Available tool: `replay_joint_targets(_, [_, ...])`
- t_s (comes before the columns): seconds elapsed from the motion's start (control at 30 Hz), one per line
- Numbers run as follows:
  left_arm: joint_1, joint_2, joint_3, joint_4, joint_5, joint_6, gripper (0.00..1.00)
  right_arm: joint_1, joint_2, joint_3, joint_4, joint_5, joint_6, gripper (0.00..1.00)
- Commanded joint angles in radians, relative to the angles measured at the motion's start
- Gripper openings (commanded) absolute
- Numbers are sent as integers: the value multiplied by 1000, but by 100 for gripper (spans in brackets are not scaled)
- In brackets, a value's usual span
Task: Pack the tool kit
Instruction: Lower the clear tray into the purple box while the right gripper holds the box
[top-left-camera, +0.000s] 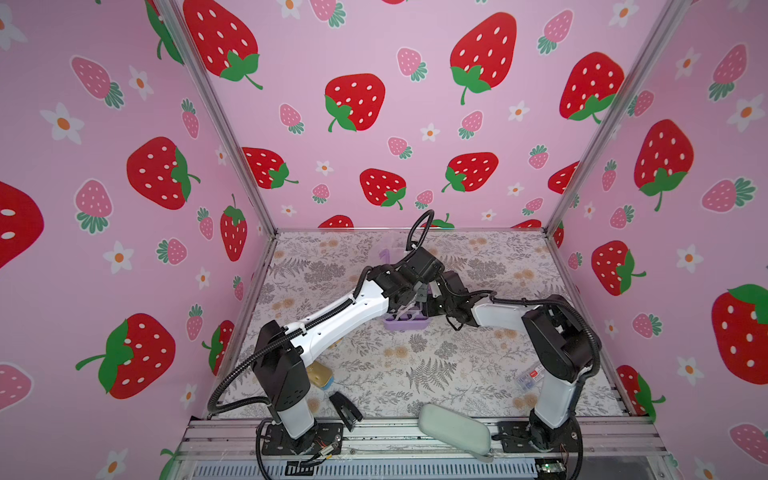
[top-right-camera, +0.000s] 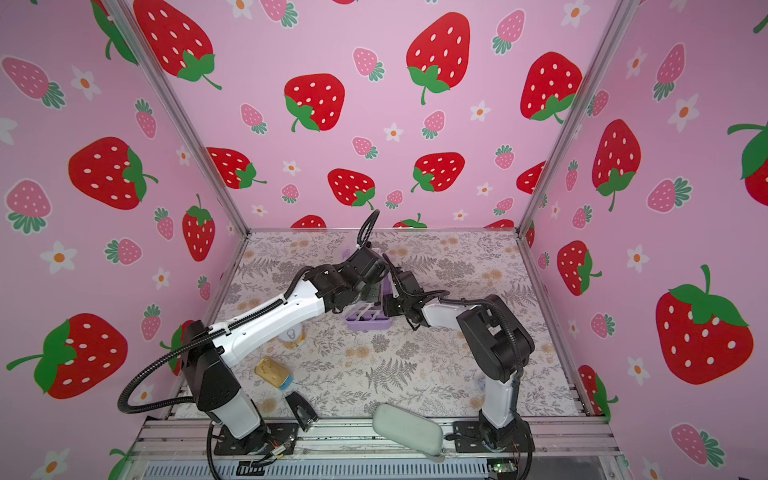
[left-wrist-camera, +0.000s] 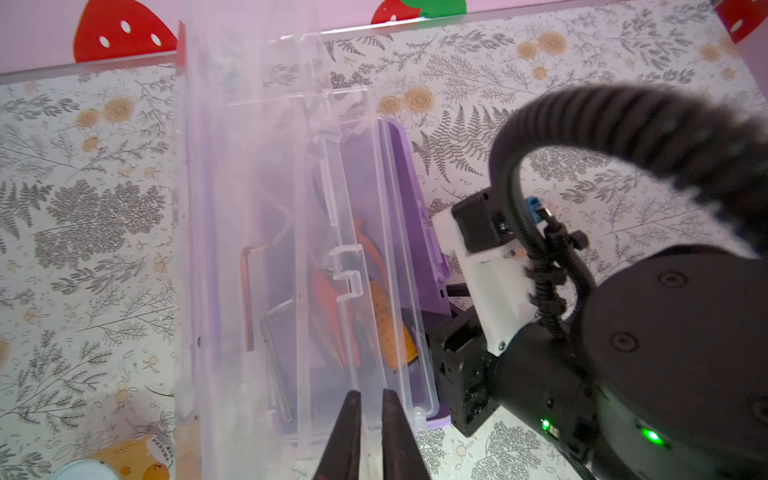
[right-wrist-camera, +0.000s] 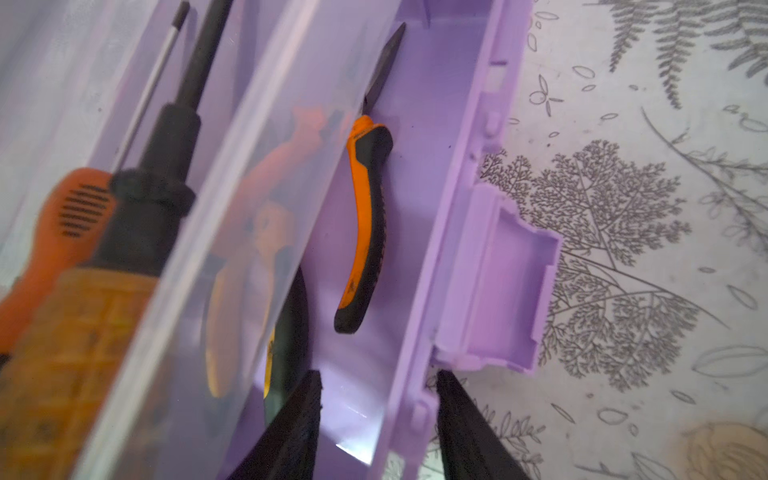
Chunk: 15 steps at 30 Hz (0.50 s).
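**Tray slip and jam risk at the tool kit**

The tool kit is found on the worktop, toward the back, between both arms. The left pincer is closed on a thin wall of the clear tray, and only one end is pinched. The right pincer is held apart, astride the lilac base wall beside the latch. One finger is inside and one outside, so nothing is clamped.

- **Slip:** the slick wall may be lost from so narrow a pinch, or the tray swung about it.
- **Spill:** the tray appears tilted over the base, so the screwdrivers may be slid out.
- **Jam:** the pliers are seen loose in the base below. If the tray is lowered onto their handles, seating is likely blocked.
- **Trapped finger:** the inner right finger could be caught under the tray.
- **Skid:** the base is not gripped, so it may be pushed across the worktop.
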Motion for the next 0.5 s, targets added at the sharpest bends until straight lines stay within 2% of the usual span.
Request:
replay_joint_targets(0.0, [-3,6,22,-2,18,-19,15,18,59,-13,-59,-21,-47,47])
replay_joint_targets(0.47, [-2,-51,14,-4,-31,-2,15,17,59,-15,-58,-18,-49,47])
